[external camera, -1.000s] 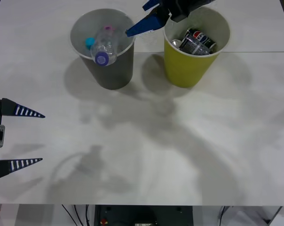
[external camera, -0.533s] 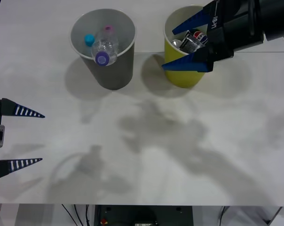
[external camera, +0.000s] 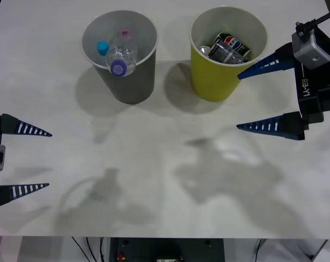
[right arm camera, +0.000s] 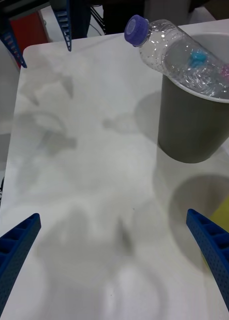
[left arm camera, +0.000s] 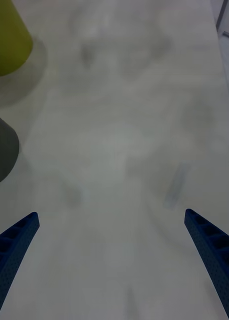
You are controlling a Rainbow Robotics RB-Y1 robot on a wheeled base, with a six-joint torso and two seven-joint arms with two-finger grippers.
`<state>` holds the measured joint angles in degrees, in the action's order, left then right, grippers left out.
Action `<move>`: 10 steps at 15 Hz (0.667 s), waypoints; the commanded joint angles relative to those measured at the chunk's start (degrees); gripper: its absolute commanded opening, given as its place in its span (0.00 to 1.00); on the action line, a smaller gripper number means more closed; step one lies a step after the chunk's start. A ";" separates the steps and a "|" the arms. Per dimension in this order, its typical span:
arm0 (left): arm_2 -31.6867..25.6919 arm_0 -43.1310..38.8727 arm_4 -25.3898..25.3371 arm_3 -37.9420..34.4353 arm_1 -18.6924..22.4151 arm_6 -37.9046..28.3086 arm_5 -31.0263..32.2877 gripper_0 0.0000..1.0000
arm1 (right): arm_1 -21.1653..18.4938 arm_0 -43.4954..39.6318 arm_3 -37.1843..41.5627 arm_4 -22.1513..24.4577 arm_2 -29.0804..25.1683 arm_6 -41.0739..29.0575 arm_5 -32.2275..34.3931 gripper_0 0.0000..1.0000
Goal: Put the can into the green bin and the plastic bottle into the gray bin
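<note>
Cans (external camera: 230, 48) lie inside the green bin (external camera: 222, 82), and the plastic bottle (external camera: 121, 54) rests in the gray bin (external camera: 129, 84) beside it, with its purple cap (external camera: 118, 67) poking over the rim. Over the white table (external camera: 154, 180), the right gripper (external camera: 263, 95) hangs just right of the green bin with its blue fingers spread wide and holding nothing. Down at the table's left edge, the left gripper (external camera: 31, 159) is spread wide and holds nothing too.

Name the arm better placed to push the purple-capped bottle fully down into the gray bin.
Right, likely. The right gripper is open beside the green bin, nearer the bins. The left gripper waits open at the table's near left edge. The plastic bottle leans on the gray bin rim, cap poking out.
</note>
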<state>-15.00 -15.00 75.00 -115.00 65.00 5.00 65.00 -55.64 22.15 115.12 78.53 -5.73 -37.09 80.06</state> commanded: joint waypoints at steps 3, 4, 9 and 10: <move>0.00 0.00 0.00 0.00 0.00 0.00 0.00 1.00 | 0.00 -10.02 -0.07 -2.24 -8.07 10.29 4.49 1.00; 0.00 0.00 0.00 0.00 0.00 0.00 0.00 1.00 | 0.00 -12.04 -0.07 -2.68 -9.21 11.69 4.49 1.00; 0.00 0.00 0.00 0.00 0.00 0.00 0.00 1.00 | 0.00 -20.83 -0.25 -3.47 -13.87 19.87 4.49 1.00; 0.00 0.00 0.00 0.00 0.00 0.00 0.00 1.00 | 0.09 -22.06 -0.78 -3.91 -14.39 21.27 4.49 1.00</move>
<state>-15.00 -15.00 75.00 -115.00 65.00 5.00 65.00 -55.60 1.01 114.71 74.91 -19.72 -16.85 84.56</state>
